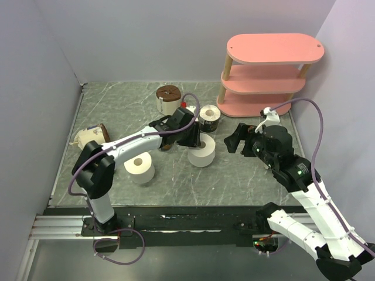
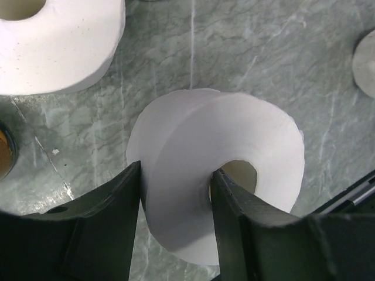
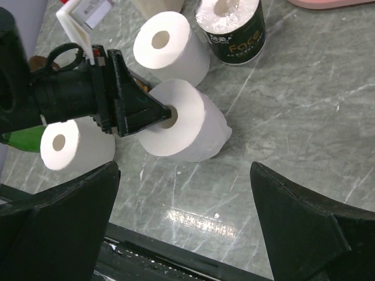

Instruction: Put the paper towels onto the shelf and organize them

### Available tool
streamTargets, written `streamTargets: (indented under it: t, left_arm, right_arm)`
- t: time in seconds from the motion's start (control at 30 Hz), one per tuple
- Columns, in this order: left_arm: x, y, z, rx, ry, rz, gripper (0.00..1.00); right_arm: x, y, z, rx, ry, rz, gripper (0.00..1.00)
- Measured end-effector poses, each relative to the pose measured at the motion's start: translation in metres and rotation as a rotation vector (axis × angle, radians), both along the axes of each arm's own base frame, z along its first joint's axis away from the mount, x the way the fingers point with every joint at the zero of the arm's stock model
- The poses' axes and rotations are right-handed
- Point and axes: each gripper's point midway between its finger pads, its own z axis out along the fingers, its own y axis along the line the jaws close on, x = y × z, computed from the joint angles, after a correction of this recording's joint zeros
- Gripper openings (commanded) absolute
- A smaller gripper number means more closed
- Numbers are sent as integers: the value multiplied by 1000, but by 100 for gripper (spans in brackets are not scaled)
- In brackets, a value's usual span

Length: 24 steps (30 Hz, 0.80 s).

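A: Checking the left end effector (image 1: 197, 140) first. State?

B: Clamped tight on a white roll (image 1: 203, 152). One finger (image 2: 225, 199) sits in the hollow core, the other presses the outer wall. The roll is upright, mid-counter. Can't tell if its underside touches the counter (image 1: 246, 175).

A: Right end effector (image 1: 237, 139)?

B: Jaws spread wide, nothing between them. It hangs toward the right edge, apart from the held roll and facing it.

A: Shelf?

B: The shelf (image 1: 275, 50) is pink with three tiers and stands at the far right corner. Its bottom board sits close to the right edge, and I see no roll on any tier.

A: Crowding?

B: A black-printed roll (image 1: 209, 118) stands upright just behind the held one. A second white roll (image 1: 140, 167) is toward the near left, well apart from it. A brown-topped roll (image 1: 169, 99) stands toward the far edge.

A: Open room?

B: There's bare counter along the near edge, and a bare strip between the black-printed roll and the shelf.
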Motion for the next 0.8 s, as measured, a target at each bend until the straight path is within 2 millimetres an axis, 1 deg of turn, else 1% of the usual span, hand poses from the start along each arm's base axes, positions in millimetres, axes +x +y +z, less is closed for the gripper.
streamTargets:
  t: [0.1, 0.13, 0.2, 0.23, 0.3, 0.33, 0.37, 0.43, 0.5, 0.6, 0.67, 0.7, 0.77, 0.8]
  left_arm:
    - [2, -1, -14, 15, 16, 2, 57]
    - [2, -2, -17, 15, 19, 3, 64]
    - [-1, 0, -25, 18, 30, 3, 70]
    - [-2, 0, -28, 18, 38, 3, 78]
    - [-2, -1, -26, 11, 39, 4, 87]
    - [-2, -2, -23, 10, 36, 1, 99]
    - [-1, -3, -20, 8, 33, -1, 97]
    - [3, -5, -6, 3, 10, -8, 96]
    - [10, -7, 19, -7, -38, -15, 96]
    - [24, 1, 71, -30, -162, -2, 96]
    - [34, 21, 117, -35, -290, 42, 96]
    - [37, 31, 133, -33, -340, 63, 96]
    - [38, 58, 172, -43, -463, 120, 96]
    - [34, 73, 186, -47, -514, 146, 96]
  right_arm:
    - [0, 0, -6, -2, 13, -4, 99]
    - [0, 0, -10, -6, 21, -5, 99]
    - [-1, 0, -15, -9, 34, -6, 99]
    - [0, 0, -16, -9, 39, -8, 99]
    - [1, 1, -18, -11, 47, -9, 99]
    - [1, 1, -19, -12, 51, -10, 99]
    - [2, 2, -21, -13, 57, -11, 99]
    - [3, 2, -23, -16, 67, -12, 99]
    - [5, 4, -26, -18, 78, -13, 98]
    - [6, 7, -31, -16, 102, -8, 96]
    - [9, 10, -37, -16, 129, -9, 95]
    - [10, 12, -41, -17, 145, -11, 94]
    - [13, 15, -49, -17, 180, -15, 93]
    - [15, 17, -53, -17, 199, -18, 92]
